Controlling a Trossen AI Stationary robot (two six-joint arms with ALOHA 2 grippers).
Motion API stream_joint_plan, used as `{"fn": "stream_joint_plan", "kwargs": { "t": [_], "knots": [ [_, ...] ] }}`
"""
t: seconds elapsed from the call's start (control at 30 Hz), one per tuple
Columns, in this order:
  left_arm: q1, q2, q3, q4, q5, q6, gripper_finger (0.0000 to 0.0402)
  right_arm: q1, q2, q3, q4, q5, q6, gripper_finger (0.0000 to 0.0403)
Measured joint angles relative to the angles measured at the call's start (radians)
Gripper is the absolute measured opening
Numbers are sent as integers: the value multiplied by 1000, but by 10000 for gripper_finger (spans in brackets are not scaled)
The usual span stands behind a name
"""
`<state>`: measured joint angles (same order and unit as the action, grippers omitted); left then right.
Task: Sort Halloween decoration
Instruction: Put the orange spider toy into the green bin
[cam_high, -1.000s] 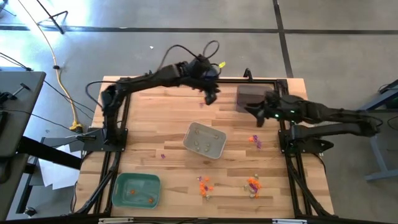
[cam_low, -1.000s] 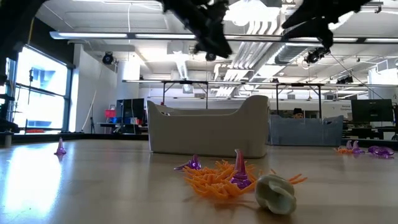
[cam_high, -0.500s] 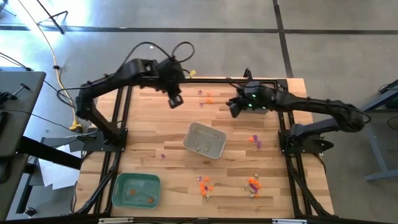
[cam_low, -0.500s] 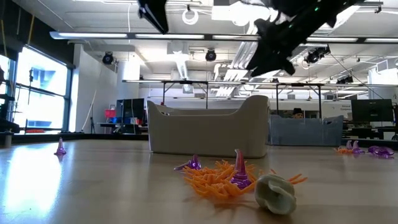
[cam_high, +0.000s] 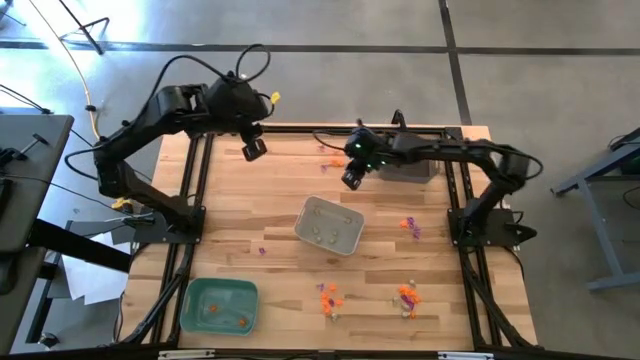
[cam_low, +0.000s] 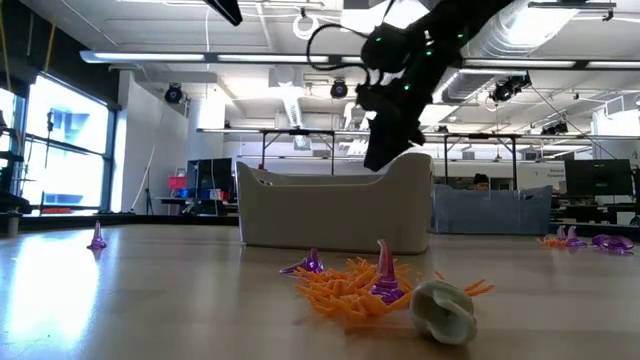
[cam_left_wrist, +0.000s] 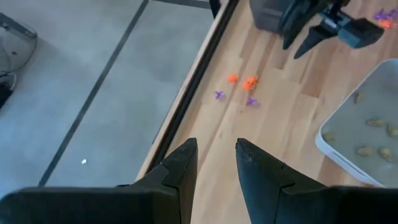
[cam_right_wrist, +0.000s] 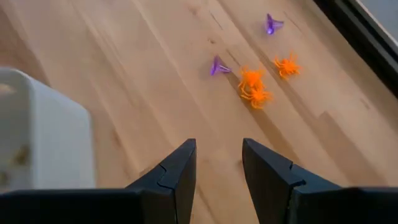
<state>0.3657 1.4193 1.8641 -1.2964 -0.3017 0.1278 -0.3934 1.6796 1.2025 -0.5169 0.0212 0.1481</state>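
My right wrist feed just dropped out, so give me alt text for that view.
The right gripper, open and empty, hangs over bare wooden table, with a small cluster of orange spider trinkets and two purple cone trinkets lying ahead of its fingers. A corner of the grey tray shows to one side.

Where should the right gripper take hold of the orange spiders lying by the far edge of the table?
Judging by the right wrist view, come straight down on the orange spiders and pinch the clumped bodies, not the thin splayed legs. They lie flat on the table; the right gripper hangs open just short of them.
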Motion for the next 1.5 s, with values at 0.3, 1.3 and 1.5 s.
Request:
{"fn": "stream_joint_plan", "kwargs": {
  "t": [0.3, 1.3, 1.5],
  "knots": [
    [65, -37, 0, -12, -56, 15, 97, -76, 180, 105, -26, -101, -174, 126],
    [194, -84, 0, -18, -74, 34, 97, -145, 292, 112, 117, -126, -510, 184],
    [196, -84, 0, -19, -77, 31, 97, -145, 339, 113, 135, -107, -516, 184]
  ]
}}
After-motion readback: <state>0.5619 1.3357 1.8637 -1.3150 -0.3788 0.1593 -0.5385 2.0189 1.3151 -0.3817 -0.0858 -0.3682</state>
